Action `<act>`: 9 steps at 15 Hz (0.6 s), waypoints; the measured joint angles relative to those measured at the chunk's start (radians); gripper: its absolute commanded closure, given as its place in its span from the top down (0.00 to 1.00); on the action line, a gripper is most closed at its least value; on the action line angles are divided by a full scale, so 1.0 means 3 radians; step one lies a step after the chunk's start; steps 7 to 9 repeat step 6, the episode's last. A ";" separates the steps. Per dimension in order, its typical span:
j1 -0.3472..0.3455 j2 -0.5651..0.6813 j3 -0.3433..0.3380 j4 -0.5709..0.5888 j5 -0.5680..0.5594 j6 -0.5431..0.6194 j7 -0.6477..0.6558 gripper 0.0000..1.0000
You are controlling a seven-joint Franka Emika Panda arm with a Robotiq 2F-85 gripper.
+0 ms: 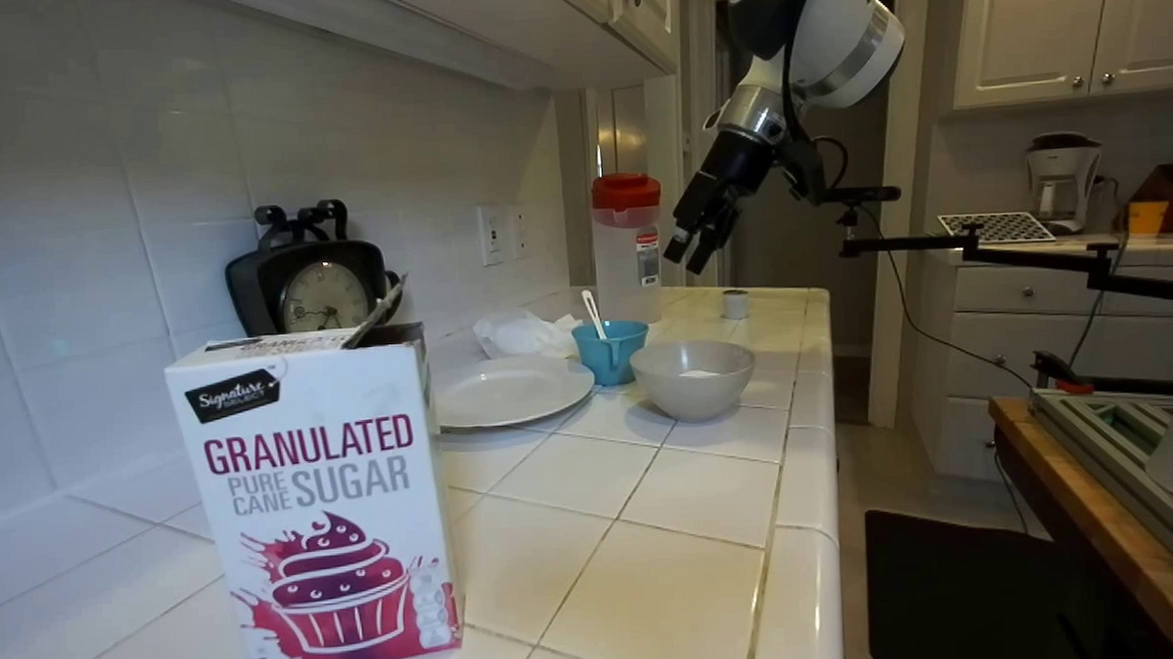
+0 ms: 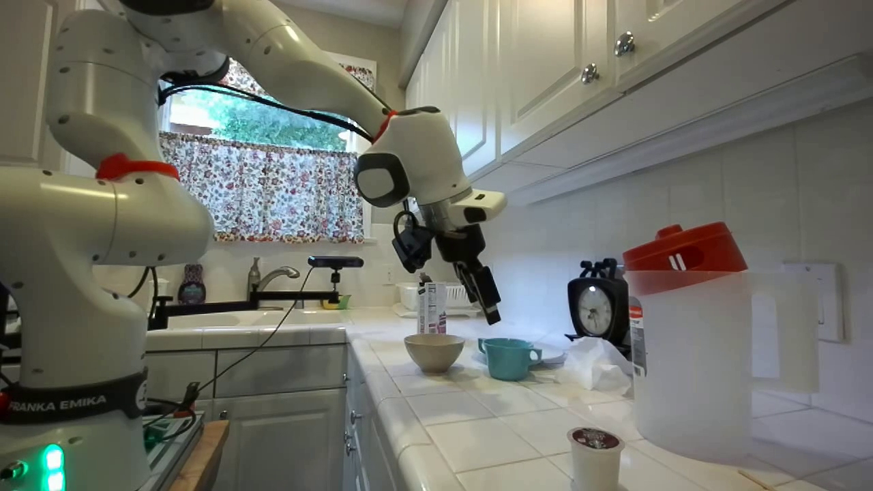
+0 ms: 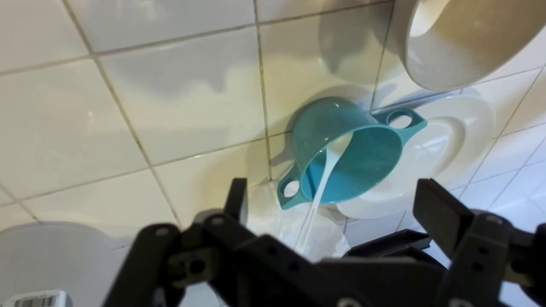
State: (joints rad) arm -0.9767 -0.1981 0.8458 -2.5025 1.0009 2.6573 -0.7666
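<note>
My gripper (image 3: 332,198) stands open, its jaws wide apart with nothing between them. In both exterior views it hangs tilted above the counter, with the gripper (image 1: 688,255) well clear of everything. Nearest below is a teal two-handled cup (image 3: 324,119), upright on the tiles. A white spoon (image 3: 322,183) leans in it, its handle sticking out over the rim. Beside the cup sit a grey-beige bowl (image 1: 691,384) with something white inside and a white plate (image 1: 511,391). Crumpled white wrapping (image 2: 597,365) lies behind the cup, partly covered by the gripper in the wrist view.
A tall clear pitcher (image 2: 689,354) with a red lid (image 2: 685,249) stands near the wall. A small pod (image 2: 595,457), a black dial clock or scale (image 1: 312,281) and a sugar box (image 1: 319,505) share the counter. Upper cabinets (image 2: 545,82) overhang it; its edge (image 1: 820,458) drops off.
</note>
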 measured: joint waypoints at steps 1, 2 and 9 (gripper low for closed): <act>0.0005 0.0000 -0.0002 0.0001 -0.0001 0.0000 0.0000 1.00; 0.0013 0.0000 -0.0003 0.0001 -0.0001 0.0000 0.0000 1.00; 0.0019 0.0000 -0.0009 0.0001 -0.0001 0.0002 0.0000 1.00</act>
